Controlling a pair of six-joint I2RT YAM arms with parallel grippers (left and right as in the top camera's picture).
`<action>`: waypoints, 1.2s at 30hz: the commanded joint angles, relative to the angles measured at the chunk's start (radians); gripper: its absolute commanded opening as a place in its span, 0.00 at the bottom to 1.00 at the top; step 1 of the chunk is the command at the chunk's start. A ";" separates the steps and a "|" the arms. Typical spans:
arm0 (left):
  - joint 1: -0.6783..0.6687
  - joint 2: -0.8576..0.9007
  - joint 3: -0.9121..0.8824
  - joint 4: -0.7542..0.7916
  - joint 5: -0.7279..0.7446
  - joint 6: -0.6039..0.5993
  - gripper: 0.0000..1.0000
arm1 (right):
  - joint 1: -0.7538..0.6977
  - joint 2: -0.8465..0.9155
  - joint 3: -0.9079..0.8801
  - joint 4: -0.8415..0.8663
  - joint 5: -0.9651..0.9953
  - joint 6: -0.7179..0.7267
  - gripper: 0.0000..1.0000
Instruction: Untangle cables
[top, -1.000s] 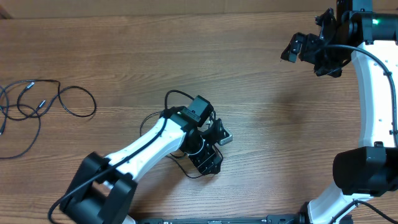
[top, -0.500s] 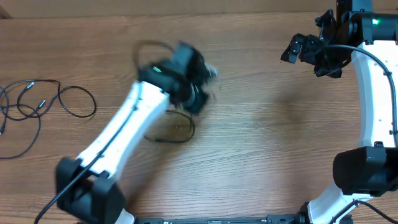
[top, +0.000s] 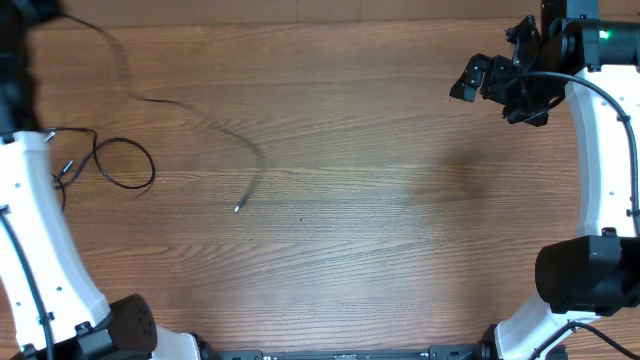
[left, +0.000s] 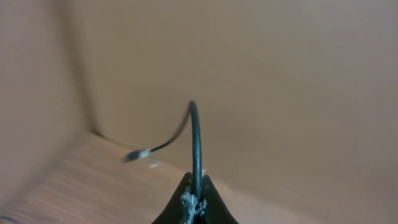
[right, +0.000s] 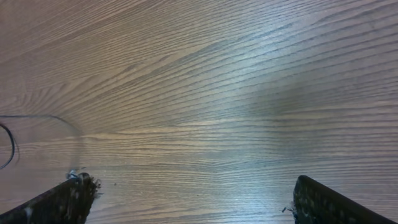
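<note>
Wood counter (top: 380, 230) below. Right hand (top: 488, 78) at far right, fingers spread wide, gripping nothing. Left hand (left: 196, 190) at far left corner, pinched tight on one black cable (left: 198, 143), blurred, running down across the wood to its plug (top: 238, 208). Other cables (top: 125, 165) looped flat near the left edge.

No text, label, brand, number or sign is showing legibly in any of the views.
</note>
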 joint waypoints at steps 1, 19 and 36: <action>0.124 -0.010 0.035 0.112 -0.020 -0.044 0.04 | 0.003 -0.010 -0.001 0.003 -0.008 0.000 1.00; 0.253 0.014 0.038 -0.167 -0.092 -0.114 0.06 | 0.003 -0.010 -0.001 -0.001 -0.008 0.000 1.00; 0.249 0.096 0.040 -0.554 0.181 -0.075 0.71 | 0.034 -0.010 0.000 -0.028 -0.011 -0.001 1.00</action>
